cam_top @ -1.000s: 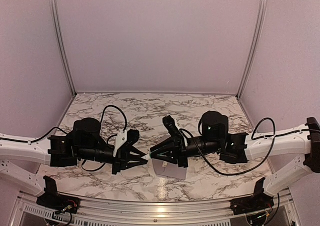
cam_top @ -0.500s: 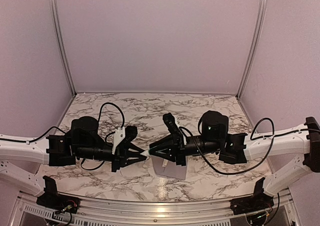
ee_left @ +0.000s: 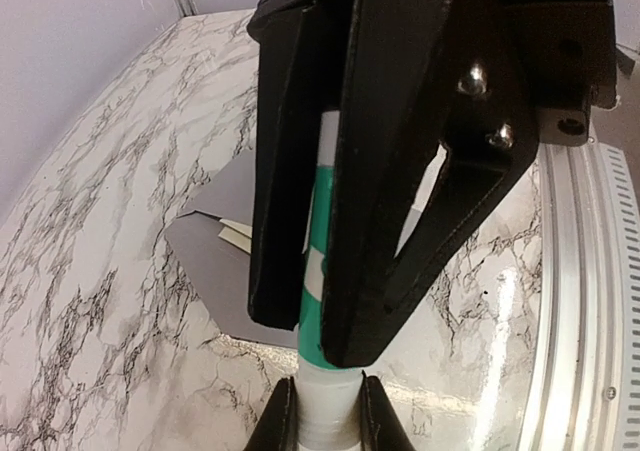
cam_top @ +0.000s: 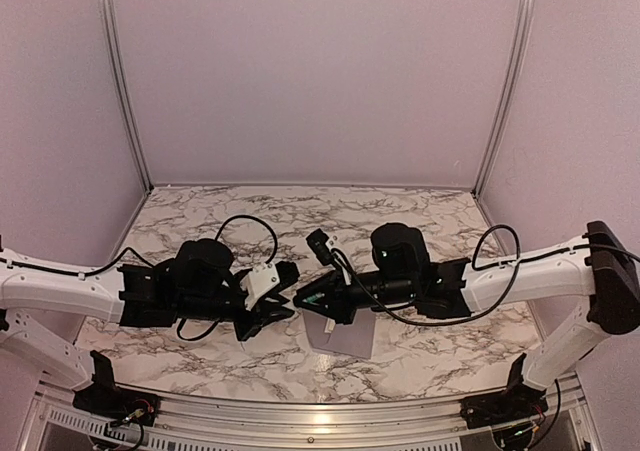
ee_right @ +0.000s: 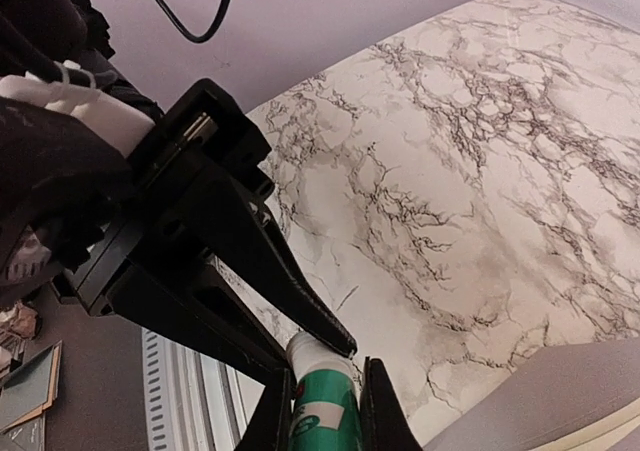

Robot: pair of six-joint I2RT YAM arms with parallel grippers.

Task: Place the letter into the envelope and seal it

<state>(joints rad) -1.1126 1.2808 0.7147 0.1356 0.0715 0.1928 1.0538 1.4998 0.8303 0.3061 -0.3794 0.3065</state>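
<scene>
A small green-white tube [ee_left: 323,233] hangs in the air between my two grippers. My left gripper [ee_left: 324,413] is shut on its white cap end [ee_left: 325,396]. My right gripper [ee_right: 324,403] is shut on its green body [ee_right: 325,411]. In the top view the two grippers meet tip to tip, left [cam_top: 286,306] and right [cam_top: 300,299], above the table's near middle. The grey envelope [ee_left: 215,266] lies flat on the marble below them; it also shows in the top view [cam_top: 345,339]. A cream corner of the letter [ee_left: 236,234] shows at the envelope's opening.
The marble table [cam_top: 300,216] stretches back to the purple walls. A metal rail [ee_left: 575,301] runs along the near edge. Black cables [cam_top: 245,226] loop above both wrists. The left gripper's black fingers [ee_right: 240,256] fill the left of the right wrist view.
Both arms have drawn in toward the middle and both wrists have turned. The meeting point of the tips has sunk slightly. Both grippers keep hold of the tube.
</scene>
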